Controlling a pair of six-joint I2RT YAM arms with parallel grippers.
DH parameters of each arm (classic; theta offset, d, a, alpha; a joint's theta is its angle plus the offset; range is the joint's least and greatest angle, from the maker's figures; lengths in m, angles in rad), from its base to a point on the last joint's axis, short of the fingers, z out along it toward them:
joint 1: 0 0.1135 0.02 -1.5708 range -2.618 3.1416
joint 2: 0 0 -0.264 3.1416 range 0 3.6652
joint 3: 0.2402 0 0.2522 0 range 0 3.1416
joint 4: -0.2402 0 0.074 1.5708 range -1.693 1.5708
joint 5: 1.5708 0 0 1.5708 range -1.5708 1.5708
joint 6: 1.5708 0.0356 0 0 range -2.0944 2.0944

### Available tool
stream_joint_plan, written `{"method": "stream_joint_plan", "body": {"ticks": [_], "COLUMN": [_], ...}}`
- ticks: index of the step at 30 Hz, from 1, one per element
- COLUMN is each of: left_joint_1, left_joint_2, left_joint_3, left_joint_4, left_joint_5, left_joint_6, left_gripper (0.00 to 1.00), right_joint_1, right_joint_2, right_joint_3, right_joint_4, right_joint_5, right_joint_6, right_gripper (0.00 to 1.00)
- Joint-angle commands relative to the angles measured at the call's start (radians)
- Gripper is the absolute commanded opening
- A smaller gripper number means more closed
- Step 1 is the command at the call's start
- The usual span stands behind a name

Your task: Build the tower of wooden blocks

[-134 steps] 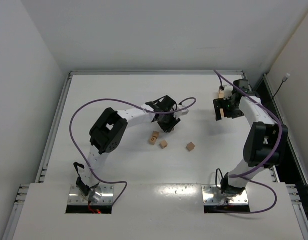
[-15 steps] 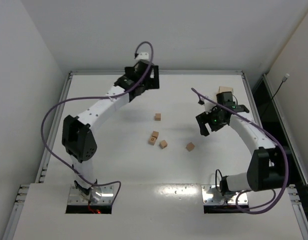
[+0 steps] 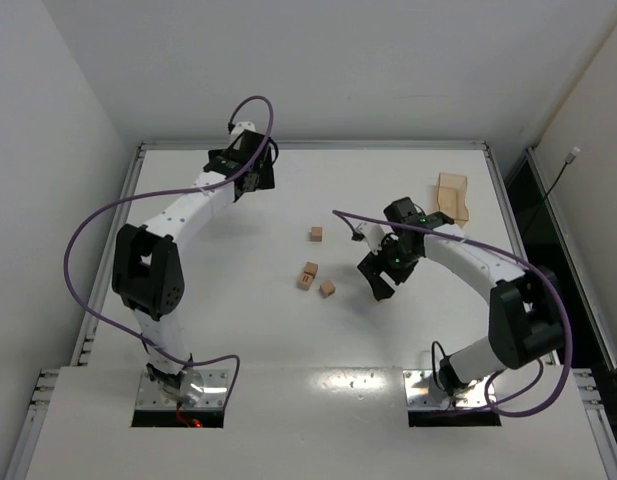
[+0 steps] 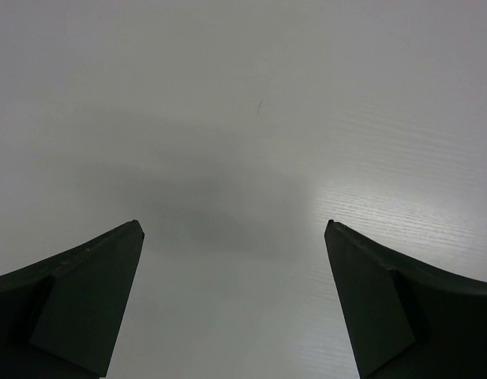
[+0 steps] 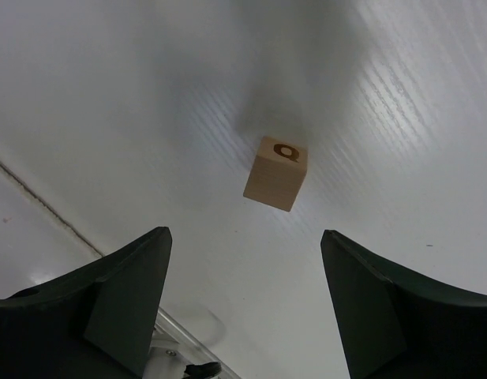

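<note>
**Top external.** My right gripper (image 3: 380,280) hangs low over the table (image 3: 238,330). Four wood blocks (image 3: 316,234) lie loose to its left, with no tower standing.

**Left wrist.** My left gripper (image 4: 235,229) is spread and empty above bare table.

**Right wrist.** My right gripper (image 5: 243,237) is wide apart, holding nothing. The lettered block (image 5: 276,173) lies beyond the fingertips, skewed.

**Risk.** Pinching its corners could twist or flick it away.

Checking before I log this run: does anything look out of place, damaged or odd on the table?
Nothing stands out. The wood blocks lie loose on the table. A marked block sits just ahead of the open right tool. The left tool hangs open over bare surface at the far left.
</note>
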Motion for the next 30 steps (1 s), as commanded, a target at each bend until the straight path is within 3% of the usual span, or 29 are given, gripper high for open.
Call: {"method": "stream_joint_plan", "body": {"ticks": [1,13,30], "left_joint_1": [0.033,0.076,0.116], "left_joint_2": [-0.047,-0.038,0.014], "left_joint_3": [0.003,0.003,0.030], "left_joint_4": [0.015,0.015,0.015], "left_joint_5": [0.008,0.027,0.036], "left_joint_6": [0.007,0.007,0.016], "left_gripper": [1.00,1.00,1.00], "right_joint_1": [0.026,0.054,0.063], "right_joint_2": [0.032,0.198,0.281], "right_joint_3": [0.000,0.106,0.163], "right_joint_4": [-0.017,0.012,-0.033], "right_joint_5": [0.025,0.127,0.136], "right_joint_6": [-0.004,0.065,0.074], "right_gripper": [0.74,0.74,0.60]}}
